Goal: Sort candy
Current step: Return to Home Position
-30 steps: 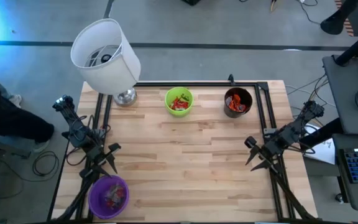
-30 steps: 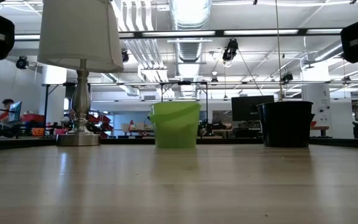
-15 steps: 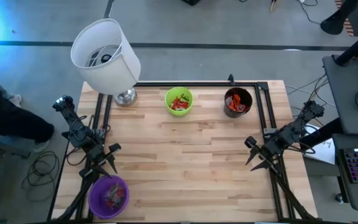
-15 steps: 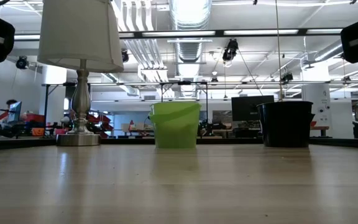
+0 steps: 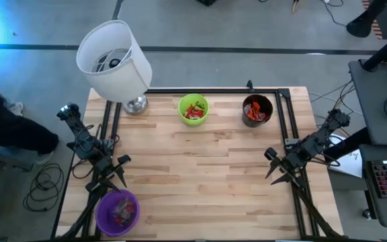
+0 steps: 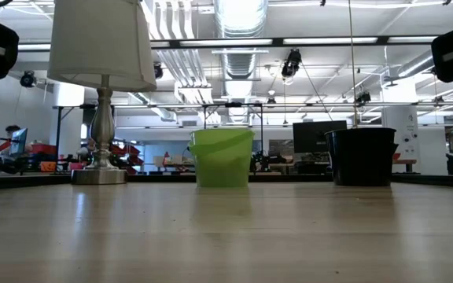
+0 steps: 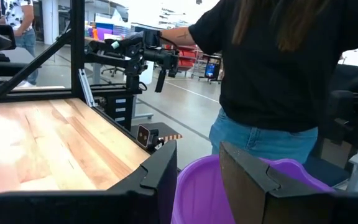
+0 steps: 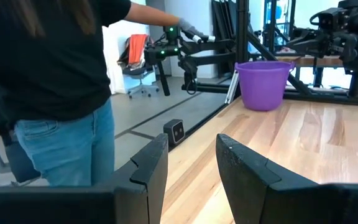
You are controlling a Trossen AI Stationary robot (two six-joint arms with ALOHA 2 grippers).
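Note:
The candy lies in three cups. A green cup (image 5: pixel 193 109) (image 6: pixel 222 157) at the far edge holds red and green pieces. A black cup (image 5: pixel 256 109) (image 6: pixel 360 156) to its right holds orange-red pieces. A purple cup (image 5: pixel 117 212) (image 7: pixel 247 186) (image 8: pixel 263 84) at the near left corner holds mixed wrapped sweets. My left gripper (image 5: pixel 121 171) (image 7: pixel 197 177) hovers open just beyond the purple cup. My right gripper (image 5: pixel 271 166) (image 8: pixel 191 171) waits open over the table's right side. No loose candy shows on the tabletop.
A lamp with a white shade (image 5: pixel 116 60) (image 6: pixel 101 79) stands on the far left corner. A black frame (image 5: pixel 284 124) runs along the table's far and side edges. A person in a black shirt and jeans (image 7: pixel 272 74) (image 8: pixel 48 81) stands off the table's near side.

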